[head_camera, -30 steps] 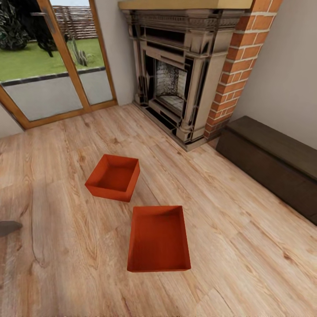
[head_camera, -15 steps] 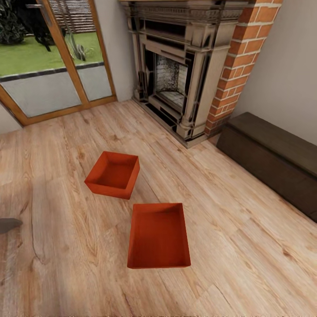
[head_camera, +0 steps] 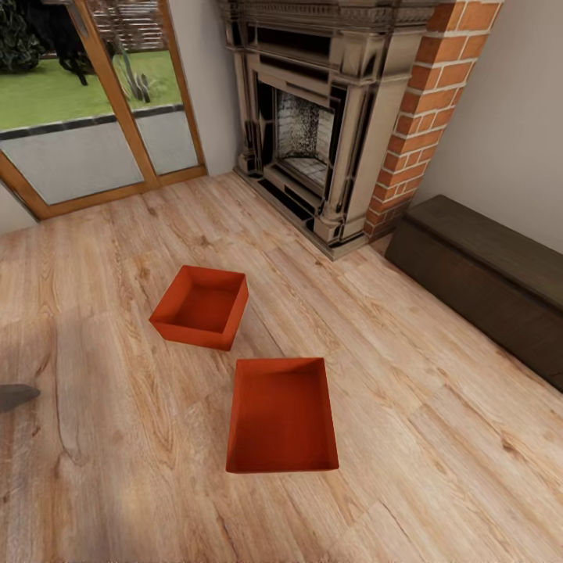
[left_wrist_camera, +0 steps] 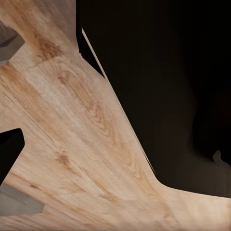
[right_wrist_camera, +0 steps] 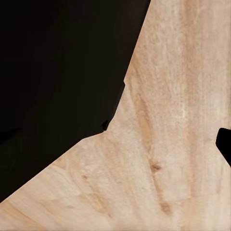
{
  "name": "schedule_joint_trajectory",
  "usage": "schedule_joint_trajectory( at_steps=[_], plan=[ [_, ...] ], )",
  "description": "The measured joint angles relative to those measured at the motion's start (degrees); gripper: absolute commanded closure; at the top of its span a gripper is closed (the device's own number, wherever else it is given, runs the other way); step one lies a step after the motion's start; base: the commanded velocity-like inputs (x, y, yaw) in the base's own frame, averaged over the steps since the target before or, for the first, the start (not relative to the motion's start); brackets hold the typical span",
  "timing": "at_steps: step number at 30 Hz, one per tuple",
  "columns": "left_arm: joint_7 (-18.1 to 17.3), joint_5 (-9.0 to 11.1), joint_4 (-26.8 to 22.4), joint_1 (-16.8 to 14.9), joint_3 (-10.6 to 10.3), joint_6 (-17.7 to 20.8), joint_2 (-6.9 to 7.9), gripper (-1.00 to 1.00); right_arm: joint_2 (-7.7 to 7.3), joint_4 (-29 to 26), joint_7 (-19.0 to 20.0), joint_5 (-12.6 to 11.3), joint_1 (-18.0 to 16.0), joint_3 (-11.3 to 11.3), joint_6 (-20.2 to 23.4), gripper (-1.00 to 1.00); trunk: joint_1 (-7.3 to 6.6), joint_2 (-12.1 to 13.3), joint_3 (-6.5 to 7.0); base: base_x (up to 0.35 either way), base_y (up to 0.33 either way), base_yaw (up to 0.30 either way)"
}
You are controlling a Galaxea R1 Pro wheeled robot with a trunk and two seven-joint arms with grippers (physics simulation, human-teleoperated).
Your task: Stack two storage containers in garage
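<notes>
Two red-orange open-top storage containers lie on the living room's light wood-plank floor. The nearer container (head_camera: 281,414) sits flat and empty in the middle of the head view. The farther container (head_camera: 201,306) rests just beyond it to the left, turned at an angle, with a narrow gap between them. A grey piece of some object pokes in at the left edge, well away from both bins. In the left wrist view my left gripper (left_wrist_camera: 9,120) has a dark finger tip showing over the planks. A dark finger tip (right_wrist_camera: 224,144) shows in the right wrist view.
An ornate dark fireplace (head_camera: 313,133) with a red-brick chimney (head_camera: 418,102) stands at the back. A dark brown low bench (head_camera: 485,274) runs along the right wall. Wood-framed glass doors (head_camera: 86,133) are at the back left. Open plank floor surrounds the bins.
The whole head view has shifted slightly, so the camera has tilted down a little. Both containers stay where they were on the floor.
</notes>
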Motion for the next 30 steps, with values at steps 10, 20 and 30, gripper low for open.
schedule_joint_trajectory(
  at_steps=[10,20,30],
  plan=[
    [0.0,-0.01,0.0,-0.01,-0.01,0.0,0.0,-1.0,-0.04,0.0,0.0,0.01,0.0,0.05,0.0,-1.0,0.0,0.0,0.0,0.0,0.0,0.0],
    [0.0,-0.04,0.0,0.0,-0.01,0.0,0.0,-1.0,-0.01,0.0,0.0,0.01,0.0,0.05,0.0,-1.0,0.0,0.0,0.0,0.0,0.0,0.0],
    [0.0,0.0,0.09,0.0,-0.05,0.0,0.07,-1.0,-0.06,0.0,0.0,0.01,0.0,0.05,0.03,-1.0,0.0,0.0,0.0,0.03,0.0,0.0]
  ],
)
